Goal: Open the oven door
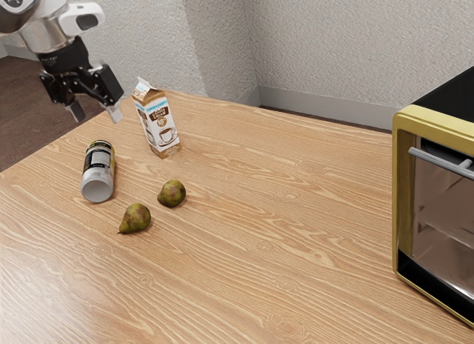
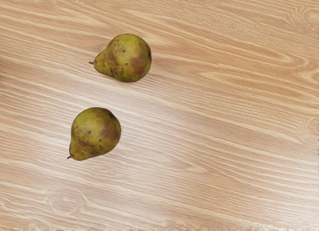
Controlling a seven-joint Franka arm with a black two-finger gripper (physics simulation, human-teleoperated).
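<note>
Far from jaws, oven door point(image 1: 449, 219)

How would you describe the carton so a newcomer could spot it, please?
On the table, find the end away from the oven. The carton stands upright there, white and brown with a printed cup, whereas the jar near it lies on its side.

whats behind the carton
Past the carton, the exterior view shows the table's far edge and a pale, rough wall. The carton covers the strip directly behind it, so anything fully hidden there can't be told.
</note>
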